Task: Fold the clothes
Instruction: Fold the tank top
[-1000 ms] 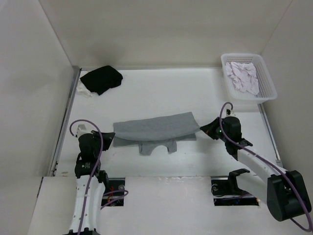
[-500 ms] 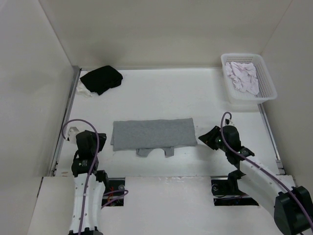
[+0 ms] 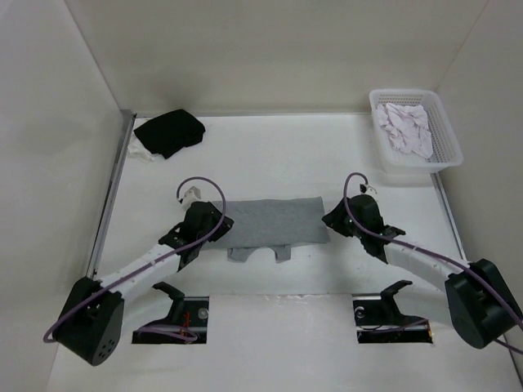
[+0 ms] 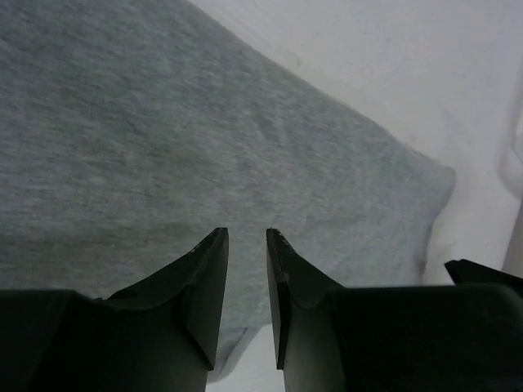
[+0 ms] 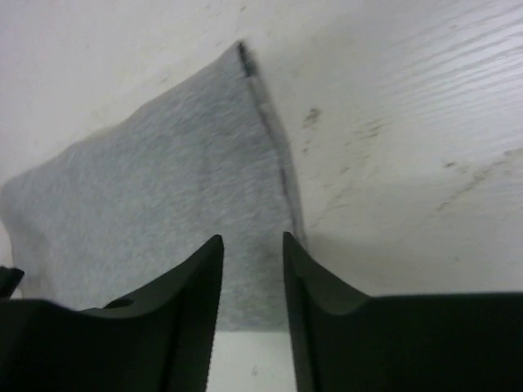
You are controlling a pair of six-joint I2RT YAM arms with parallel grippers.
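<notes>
A: Where is the T-shirt point(image 3: 274, 220) laid?
B: At table point(image 3: 270, 159) centre, folded flat. The left gripper point(image 4: 247, 237) is poised at its 9 o'clock end, the right gripper point(image 5: 252, 241) at 3 o'clock.
A: Held?
B: No; both are narrowly parted, likely for pinching 2 ends.

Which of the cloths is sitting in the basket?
The crumpled pinkish-white cloth, in the white basket at the far right. The grey T-shirt and black garment lie on the table.

T-shirt point(image 3: 274, 220) on table point(image 3: 270, 163), left fingers point(image 4: 208, 278) over one end, right fingers point(image 5: 200, 286) over other; basket point(image 3: 409, 169) far right.
</notes>
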